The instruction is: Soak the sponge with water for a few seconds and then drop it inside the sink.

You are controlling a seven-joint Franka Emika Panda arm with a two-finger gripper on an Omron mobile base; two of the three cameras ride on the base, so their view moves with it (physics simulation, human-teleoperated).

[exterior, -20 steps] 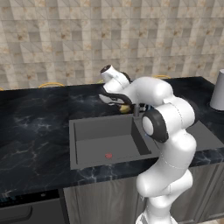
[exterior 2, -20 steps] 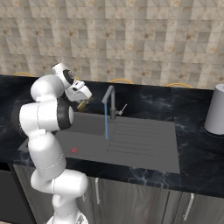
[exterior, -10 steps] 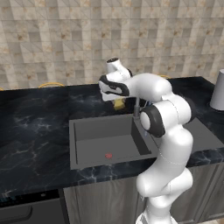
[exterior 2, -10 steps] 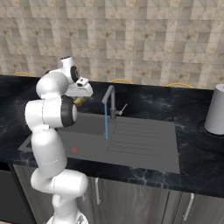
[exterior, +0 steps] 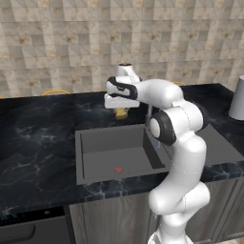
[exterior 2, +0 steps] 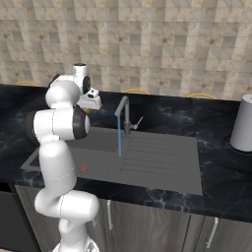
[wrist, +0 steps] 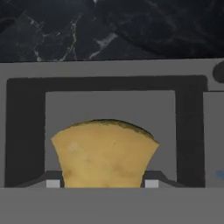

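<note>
My gripper (exterior: 121,107) is shut on the yellow sponge (exterior: 122,113), which hangs over the back edge of the sink (exterior: 97,157), well above the basin floor. In the hand view the sponge (wrist: 105,153) sits wedged between my fingertips (wrist: 53,183), with the grey basin (wrist: 109,105) below it. From the right base view, the gripper (exterior 2: 90,105) stands left of the curved faucet (exterior 2: 125,112). The water (exterior 2: 119,139) falls as a thin blue stream from the spout into the sink (exterior 2: 101,156). The sponge hangs apart from the stream, to its left.
A small red spot (exterior: 118,169) lies on the basin floor. The ribbed drainboard (exterior 2: 160,147) lies right of the faucet. A grey cylindrical vessel (exterior 2: 243,124) stands on the black countertop (exterior: 33,138) at far right. Yellow-rimmed objects (exterior 2: 136,91) sit along the back wall.
The hand has turned and shifted a little to the left in the left base view, carrying the sponge with it. The grip has stayed shut and the water keeps running.
</note>
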